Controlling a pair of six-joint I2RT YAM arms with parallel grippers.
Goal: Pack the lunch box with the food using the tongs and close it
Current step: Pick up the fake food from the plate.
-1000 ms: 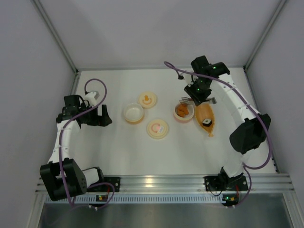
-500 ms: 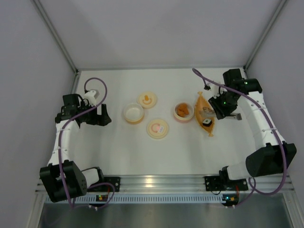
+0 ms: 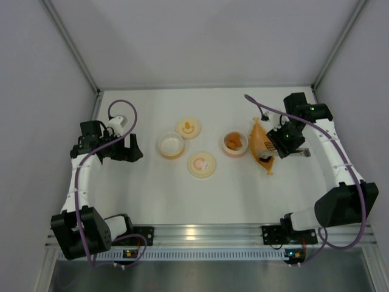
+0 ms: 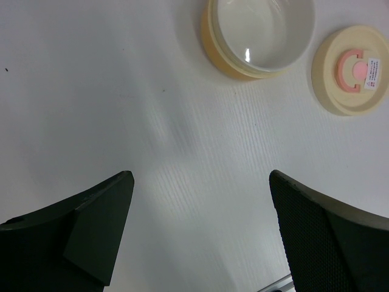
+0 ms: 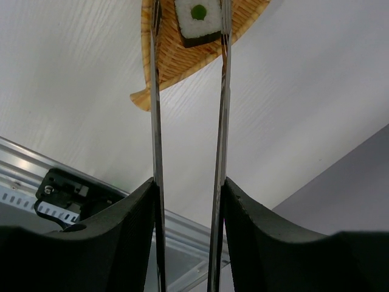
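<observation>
right gripper point(image 5: 188, 190) clamped on the tongs point(image 5: 156, 121), 1 finger on each arm, arms squeezed to a narrow, near-parallel gap. Tips run out of frame, can't see them

Between the 2 arms, ahead of the fingers: 1 sushi piece point(image 5: 197, 21), white rice, green centre, dark wrap, lying on a woven orange boat-shaped dish point(image 5: 179, 64). The arm on the right of the wrist view is at its edge, the other is apart from it

My read: the piece is light, soft and crumbly, so pinch the 2 wrapped sides with a gentle squeeze. Steel is slick, so carry it level. Tongs are thin and springy and will twist if the hold isn't square

lunch box point(image 3: 234, 143) is to this gripper's left, just past the dish, already holding orange-brown chunks point(image 3: 234, 140). Its pink-marked lid point(image 3: 201, 164) is further left

left gripper point(image 4: 200, 234) wide open, holding nothing, over bare table point(image 4: 121, 109), empty yellow-rimmed bowl point(image 4: 258, 36) ahead of it
</observation>
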